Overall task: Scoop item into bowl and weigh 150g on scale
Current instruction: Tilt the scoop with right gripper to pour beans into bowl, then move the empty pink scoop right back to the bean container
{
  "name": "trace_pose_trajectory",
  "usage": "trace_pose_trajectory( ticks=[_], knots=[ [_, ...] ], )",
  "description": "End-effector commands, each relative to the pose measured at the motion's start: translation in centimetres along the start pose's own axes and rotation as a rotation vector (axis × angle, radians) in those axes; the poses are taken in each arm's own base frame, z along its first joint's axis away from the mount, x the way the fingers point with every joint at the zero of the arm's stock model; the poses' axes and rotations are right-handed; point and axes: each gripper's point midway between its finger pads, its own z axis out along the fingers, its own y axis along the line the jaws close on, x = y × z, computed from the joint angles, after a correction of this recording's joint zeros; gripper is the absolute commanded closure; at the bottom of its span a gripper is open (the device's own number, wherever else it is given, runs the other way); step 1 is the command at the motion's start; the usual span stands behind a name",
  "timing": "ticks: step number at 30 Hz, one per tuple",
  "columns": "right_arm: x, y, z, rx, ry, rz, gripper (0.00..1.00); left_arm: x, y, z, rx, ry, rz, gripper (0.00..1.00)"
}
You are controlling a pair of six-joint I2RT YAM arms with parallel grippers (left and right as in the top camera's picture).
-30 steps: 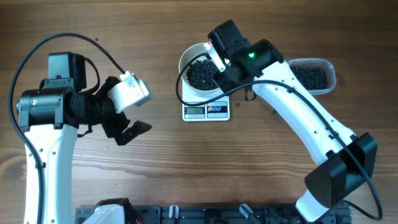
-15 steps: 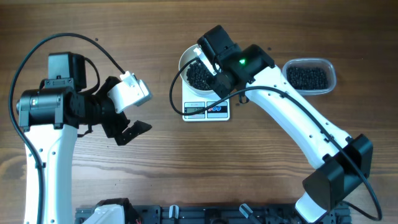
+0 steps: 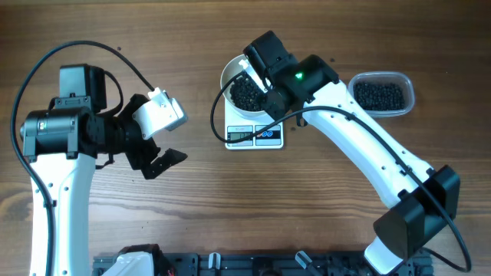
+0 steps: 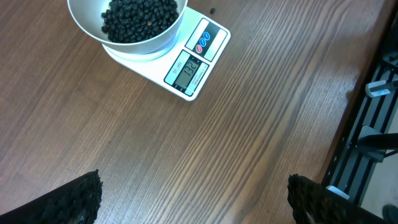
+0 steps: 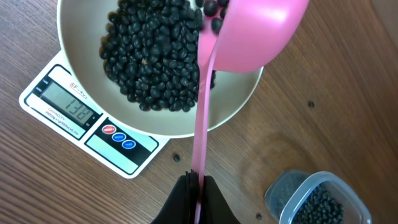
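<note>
The white bowl (image 3: 228, 77) stands on the scale (image 3: 265, 136) and holds a heap of black beads (image 3: 244, 93). My right gripper (image 5: 198, 186) is shut on the thin handle of a pink scoop (image 5: 249, 31). The scoop hangs tilted over the bowl (image 5: 180, 124), with a few beads at its lip. The scale (image 5: 118, 154) has its display lit with a three-digit reading. My left gripper (image 3: 161, 162) hovers open over bare wood, well left of the scale. Between its fingers there is nothing (image 4: 196, 202). Bowl (image 4: 143, 48) and scale (image 4: 193, 62) lie off to its right.
A clear plastic tub (image 3: 381, 93) of black beads stands right of the scale, also near my right wrist (image 5: 317, 199). A few stray beads (image 5: 176, 158) lie on the wood by the scale. A black rail (image 3: 253, 264) runs along the table's front edge.
One second ago my right arm already held the scoop over the bowl; it turned a little, then held still. The left arm has not moved.
</note>
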Motion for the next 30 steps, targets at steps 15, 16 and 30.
trace_pose_trajectory(
  ticks=[15, 16, 30],
  knots=[
    [0.4, -2.1, -1.0, 0.116, 0.008, -0.035, 0.96, -0.8, 0.0, -0.7, -0.013, -0.031, 0.032, 0.0],
    [0.6, -2.8, -1.1, 0.159, 0.02, -0.058, 0.95, -0.8, 0.0, -0.7, -0.013, -0.031, 0.032, 0.0],
    [0.0, -2.4, -1.9, 0.06, -0.017, 0.099, 0.96, -0.8, 0.0, -0.7, -0.013, -0.031, 0.032, 0.0]
  ],
)
